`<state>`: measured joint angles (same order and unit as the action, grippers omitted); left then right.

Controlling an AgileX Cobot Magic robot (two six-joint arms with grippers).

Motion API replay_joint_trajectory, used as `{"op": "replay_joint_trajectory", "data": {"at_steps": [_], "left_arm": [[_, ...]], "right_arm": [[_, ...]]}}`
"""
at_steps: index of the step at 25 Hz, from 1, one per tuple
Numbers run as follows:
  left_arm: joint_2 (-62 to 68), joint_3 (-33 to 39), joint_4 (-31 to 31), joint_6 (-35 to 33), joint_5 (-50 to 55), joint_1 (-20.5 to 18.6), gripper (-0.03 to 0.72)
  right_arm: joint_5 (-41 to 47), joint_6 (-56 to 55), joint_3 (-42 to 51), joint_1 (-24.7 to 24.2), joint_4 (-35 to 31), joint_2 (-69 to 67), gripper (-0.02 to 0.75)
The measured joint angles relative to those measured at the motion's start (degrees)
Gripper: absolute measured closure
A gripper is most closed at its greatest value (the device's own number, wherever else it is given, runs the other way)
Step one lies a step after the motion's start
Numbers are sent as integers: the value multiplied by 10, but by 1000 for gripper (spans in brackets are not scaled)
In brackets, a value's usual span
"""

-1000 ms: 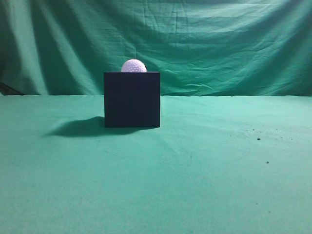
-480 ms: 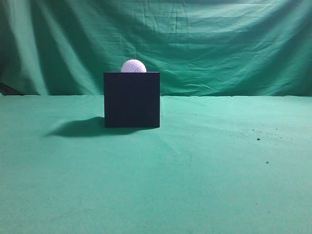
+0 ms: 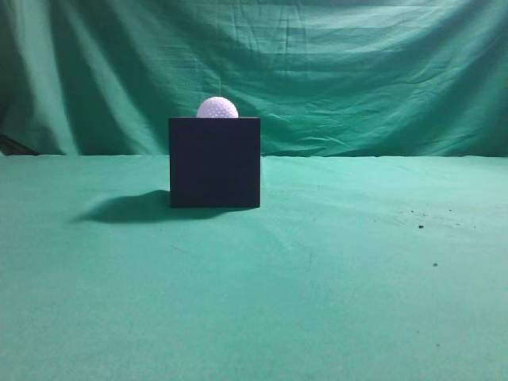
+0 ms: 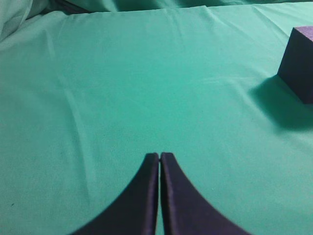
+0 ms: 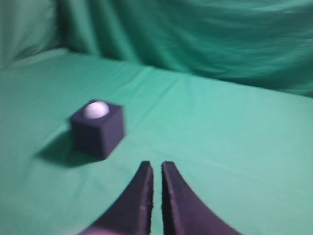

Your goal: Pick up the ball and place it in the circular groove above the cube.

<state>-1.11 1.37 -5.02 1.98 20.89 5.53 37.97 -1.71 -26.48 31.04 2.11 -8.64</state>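
The white dimpled ball (image 3: 217, 108) sits on top of the dark cube (image 3: 214, 163), its lower part sunk into the cube's top. The cube stands on the green cloth left of centre. Neither gripper shows in the exterior view. In the left wrist view my left gripper (image 4: 160, 155) is shut and empty over bare cloth, with a corner of the cube (image 4: 299, 63) far off at the right edge. In the right wrist view my right gripper (image 5: 156, 165) has its fingers nearly together and empty, well back from the cube (image 5: 98, 134) and the ball (image 5: 96, 109).
Green cloth (image 3: 333, 278) covers the table and hangs as a backdrop (image 3: 357, 71) behind it. The cube casts a shadow to its left (image 3: 127, 208). A few dark specks (image 3: 421, 226) lie on the cloth at the right.
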Motion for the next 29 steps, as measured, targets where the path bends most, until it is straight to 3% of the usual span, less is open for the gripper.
{"op": "replay_joint_trajectory", "data": {"at_steps": [6,9,15,29], "left_arm": [[0,0,0,0,0,0,688],[0,0,0,0,0,0,688],[0,0,0,0,0,0,688],[0,0,0,0,0,0,688]], "right_arm": [[-137,1,150,-193,-13,69,738],[-158,1,205,-240,-13,90,738],[-162,1,277,-250,-14,92,738],[-163,-1,281,-250,-15,92,738]]}}
